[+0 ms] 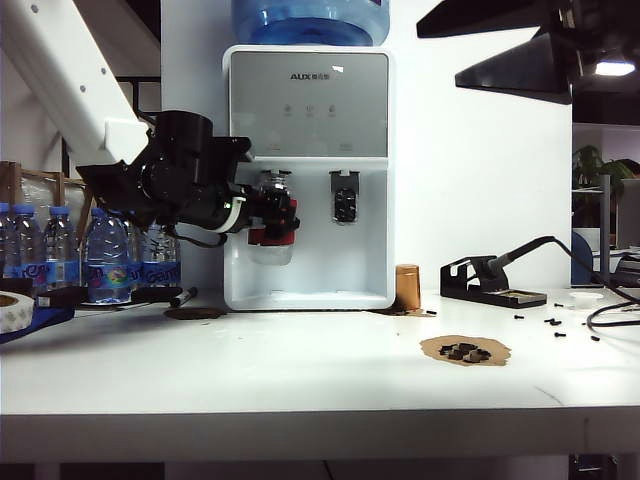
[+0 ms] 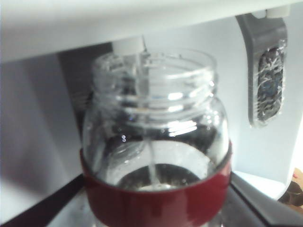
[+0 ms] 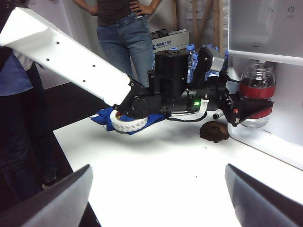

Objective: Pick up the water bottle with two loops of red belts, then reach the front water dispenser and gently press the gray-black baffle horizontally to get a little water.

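Observation:
The water bottle [image 1: 272, 250], clear with a dark red band, hangs in the recess of the white water dispenser [image 1: 308, 70], with its neck up under the left spout. My left gripper [image 1: 274, 224] is shut on its banded body. The left wrist view looks down into the open mouth of the water bottle [image 2: 156, 99], where a thin stream of water runs in. The gray-black baffle is mostly hidden behind the bottle's neck. The identical right lever [image 2: 267, 71] stands free. My right gripper [image 3: 158, 182] hovers open over the table, far from the water bottle [image 3: 257, 78].
Blue-capped bottles [image 1: 105, 255] and a tape roll [image 1: 12, 310] stand at the left. A brown cup [image 1: 407, 287], a soldering stand [image 1: 490, 280] and a brown patch with black parts [image 1: 465, 350] are to the right. A person [image 3: 123, 28] stands beyond the table.

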You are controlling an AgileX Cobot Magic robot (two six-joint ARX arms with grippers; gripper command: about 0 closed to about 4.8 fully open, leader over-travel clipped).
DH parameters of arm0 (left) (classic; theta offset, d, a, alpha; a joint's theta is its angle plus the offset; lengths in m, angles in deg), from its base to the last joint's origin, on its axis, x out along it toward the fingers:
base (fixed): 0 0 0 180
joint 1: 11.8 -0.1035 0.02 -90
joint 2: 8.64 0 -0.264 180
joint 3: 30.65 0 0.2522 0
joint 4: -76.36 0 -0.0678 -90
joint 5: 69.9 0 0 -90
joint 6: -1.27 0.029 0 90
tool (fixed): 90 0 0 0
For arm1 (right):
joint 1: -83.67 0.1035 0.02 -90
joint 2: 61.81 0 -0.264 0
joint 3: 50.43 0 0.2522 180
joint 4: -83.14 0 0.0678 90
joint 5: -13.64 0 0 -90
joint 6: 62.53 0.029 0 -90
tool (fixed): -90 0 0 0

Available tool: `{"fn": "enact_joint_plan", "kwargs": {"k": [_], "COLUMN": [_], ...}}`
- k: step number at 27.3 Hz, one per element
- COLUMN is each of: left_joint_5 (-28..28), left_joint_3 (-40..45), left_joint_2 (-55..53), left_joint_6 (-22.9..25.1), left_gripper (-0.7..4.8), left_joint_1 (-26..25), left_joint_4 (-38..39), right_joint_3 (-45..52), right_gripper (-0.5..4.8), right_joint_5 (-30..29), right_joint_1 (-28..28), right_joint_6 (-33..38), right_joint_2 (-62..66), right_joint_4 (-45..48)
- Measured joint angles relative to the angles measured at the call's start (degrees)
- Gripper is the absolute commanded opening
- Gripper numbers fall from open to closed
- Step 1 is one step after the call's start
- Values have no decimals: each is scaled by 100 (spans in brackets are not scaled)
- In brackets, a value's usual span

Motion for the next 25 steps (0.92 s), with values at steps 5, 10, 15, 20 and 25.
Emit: {"fn": "enact_joint_plan", "kwargs": {"k": [5,10,15,20,25], "left_joint_5": [0,0,0,2,-407], "left_joint_3": [0,0,0,-2,2], "left_joint_2": [0,0,0,15,214], "left_joint_6": [0,0,0,2,-101], "left_gripper": [-5,-4,-4,-4,-4], "left_joint_1": [0,0,0,0,-22], "left_joint_4": [-2,0,31,195,1073], "right_joint_3": [0,0,0,0,0], "right_gripper": [479,479,479,479,479], "right_joint_5": [0,0,0,0,0], "right_joint_1": [0,0,0,0,0], "right_joint_6": [0,0,0,0,0], "right_joint_2": [0,0,0,0,0], "right_joint_4": [0,0,0,0,0]}}
